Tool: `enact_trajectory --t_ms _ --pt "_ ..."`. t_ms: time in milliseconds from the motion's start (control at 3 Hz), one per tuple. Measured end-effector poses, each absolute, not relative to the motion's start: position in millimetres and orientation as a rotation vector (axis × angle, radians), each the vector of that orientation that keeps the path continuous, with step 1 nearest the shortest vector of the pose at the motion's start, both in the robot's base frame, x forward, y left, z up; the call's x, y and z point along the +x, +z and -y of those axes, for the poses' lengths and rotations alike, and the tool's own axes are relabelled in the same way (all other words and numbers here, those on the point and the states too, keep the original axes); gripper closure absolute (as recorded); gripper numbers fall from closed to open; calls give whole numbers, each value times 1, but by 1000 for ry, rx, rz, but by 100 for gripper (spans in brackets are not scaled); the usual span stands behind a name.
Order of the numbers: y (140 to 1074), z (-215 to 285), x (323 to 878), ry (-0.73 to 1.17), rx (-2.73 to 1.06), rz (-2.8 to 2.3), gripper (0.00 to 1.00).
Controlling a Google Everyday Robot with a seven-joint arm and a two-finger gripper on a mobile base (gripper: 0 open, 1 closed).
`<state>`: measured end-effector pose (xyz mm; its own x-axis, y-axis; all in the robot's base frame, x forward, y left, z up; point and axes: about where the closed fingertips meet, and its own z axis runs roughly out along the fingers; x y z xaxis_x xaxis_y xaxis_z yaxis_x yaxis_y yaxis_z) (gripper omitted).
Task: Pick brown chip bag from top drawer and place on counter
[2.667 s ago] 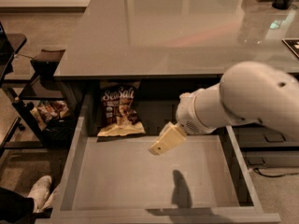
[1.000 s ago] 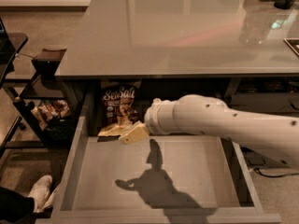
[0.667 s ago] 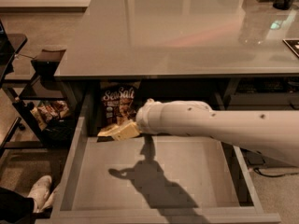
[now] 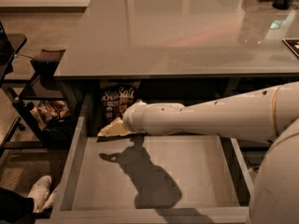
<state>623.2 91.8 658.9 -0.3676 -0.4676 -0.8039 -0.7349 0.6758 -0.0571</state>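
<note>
Shifted farther left, gripper (image 4: 112, 129) sits at the one brown chip bag (image 4: 117, 101); grip unclear.

The counter (image 4: 177, 36) shines glossy above the top drawer (image 4: 201, 164), whose floor looks smooth, matt metal. At the drawer's back left, the gripper (image 4: 111, 129) looks smooth cream plastic.

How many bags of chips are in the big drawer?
1. The brown chip bag sits at the back left of the top drawer, with the gripper right in front of it. The arm could hide more.
</note>
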Motion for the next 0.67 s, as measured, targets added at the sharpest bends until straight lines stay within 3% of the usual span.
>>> enact_trajectory --t_ms 667 --pt "639 -124 646 400 -917 -2011 0"
